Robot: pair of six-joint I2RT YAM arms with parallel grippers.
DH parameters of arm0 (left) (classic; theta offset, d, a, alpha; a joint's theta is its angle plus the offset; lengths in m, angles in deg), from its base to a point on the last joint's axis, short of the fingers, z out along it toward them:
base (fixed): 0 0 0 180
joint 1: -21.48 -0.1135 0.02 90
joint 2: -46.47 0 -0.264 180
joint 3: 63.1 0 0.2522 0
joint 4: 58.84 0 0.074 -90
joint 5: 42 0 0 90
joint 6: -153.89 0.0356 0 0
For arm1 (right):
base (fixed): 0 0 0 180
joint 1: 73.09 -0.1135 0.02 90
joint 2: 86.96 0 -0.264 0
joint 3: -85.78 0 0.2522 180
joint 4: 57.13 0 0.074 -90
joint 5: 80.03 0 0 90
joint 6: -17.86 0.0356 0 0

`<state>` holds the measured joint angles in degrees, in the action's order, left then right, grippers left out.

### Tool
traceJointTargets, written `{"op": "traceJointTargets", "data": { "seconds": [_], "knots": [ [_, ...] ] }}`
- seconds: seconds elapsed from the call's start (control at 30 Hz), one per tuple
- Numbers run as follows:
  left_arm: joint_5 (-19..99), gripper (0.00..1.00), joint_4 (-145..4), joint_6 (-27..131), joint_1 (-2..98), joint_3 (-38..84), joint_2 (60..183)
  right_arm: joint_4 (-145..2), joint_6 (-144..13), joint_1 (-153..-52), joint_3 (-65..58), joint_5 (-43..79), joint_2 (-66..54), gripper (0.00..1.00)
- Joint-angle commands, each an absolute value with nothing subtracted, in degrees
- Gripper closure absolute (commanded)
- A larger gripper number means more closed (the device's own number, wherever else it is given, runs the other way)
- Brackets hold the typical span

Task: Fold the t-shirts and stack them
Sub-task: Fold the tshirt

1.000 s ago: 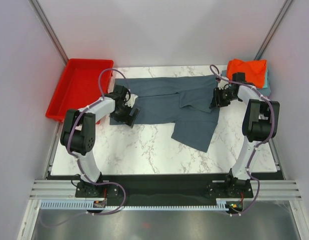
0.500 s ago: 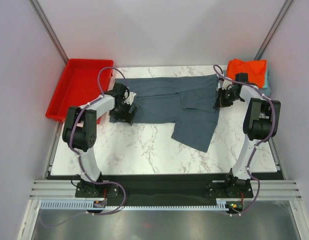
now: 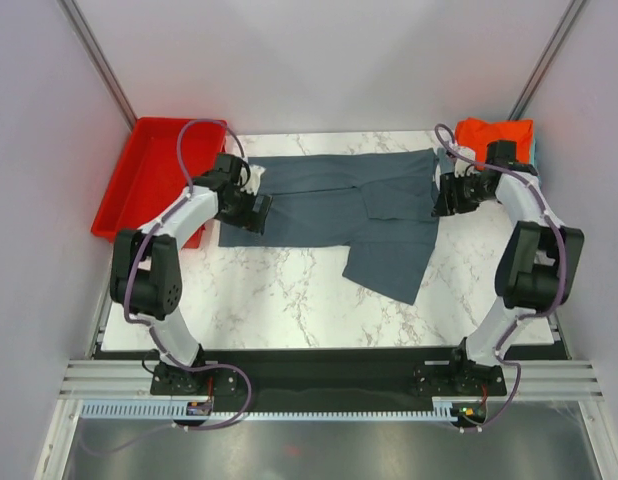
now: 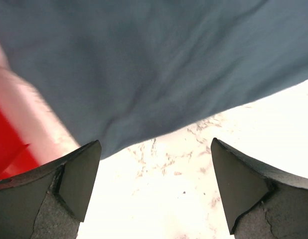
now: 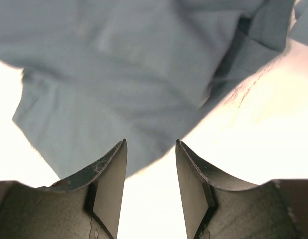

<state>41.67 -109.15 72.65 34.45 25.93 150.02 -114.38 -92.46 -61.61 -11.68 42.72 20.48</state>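
Note:
A large slate blue-grey t-shirt point(image 3: 329, 200) lies spread across the back of the marble table, with one flap hanging toward the front. My left gripper point(image 3: 257, 212) hovers at its left edge, jaws wide open. In the left wrist view the left gripper point(image 4: 154, 164) has only marble between its fingers, and the shirt's hem point(image 4: 159, 64) lies just ahead. My right gripper point(image 3: 441, 196) is at the shirt's right edge. The right wrist view shows the right gripper point(image 5: 151, 149) open and empty, with the cloth point(image 5: 119, 74) just beyond its tips. An orange-red t-shirt point(image 3: 494, 135) lies folded on a teal one point(image 3: 535, 152) at the back right.
A red plastic tray point(image 3: 154, 175) sits off the table's back left corner, close to my left arm. Grey walls with metal posts close in both sides. Bare marble point(image 3: 289, 300) surrounds the shirt's flap on the front half of the table.
My right gripper shut on the shirt's right edge, drew the cloth there slightly to the right, then opened and let go. My left gripper moved back along the shirt's left edge, still open.

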Motion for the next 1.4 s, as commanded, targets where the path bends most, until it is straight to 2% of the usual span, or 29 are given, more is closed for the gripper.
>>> {"op": "traceJointTargets", "data": {
  "seconds": [0.0,0.2,0.23,0.27,0.4,0.63,0.87,1.37],
  "knots": [
    [40.62,0.01,-108.46,71.36,34.14,26.17,140.08,-118.01,-101.92,-63.59,-6.15,44.18,7.90,0.48],
    [40.62,0.01,-108.46,71.36,34.22,18.79,137.79,-115.90,-116.16,-69.57,10.45,39.15,-4.15,0.50],
    [46.71,0.01,-99.23,73.71,34.22,17.13,137.27,-115.02,-118.00,-70.62,12.93,37.67,-5.99,0.51],
    [47.03,0.02,-97.75,82.18,34.31,13.80,136.65,-113.80,-119.59,-72.81,15.57,36.69,-10.10,0.51],
    [47.82,0.02,-92.82,86.38,34.31,8.94,135.50,-108.34,-130.99,-76.25,28.39,33.61,-19.62,0.54],
    [54.15,0.05,-85.78,90.52,34.22,6.73,137.96,-111.23,-146.38,-77.75,35.98,35.45,-28.76,0.58],
    [56.96,0.05,-85.17,90.36,33.00,9.19,141.39,-118.44,-150.98,-80.99,35.81,38.53,-28.60,0.63],
    [56.88,0.05,-87.36,87.18,31.68,15.70,145.26,-114.58,-143.42,-91.90,33.35,36.42,-14.89,0.62]
  ]
}}
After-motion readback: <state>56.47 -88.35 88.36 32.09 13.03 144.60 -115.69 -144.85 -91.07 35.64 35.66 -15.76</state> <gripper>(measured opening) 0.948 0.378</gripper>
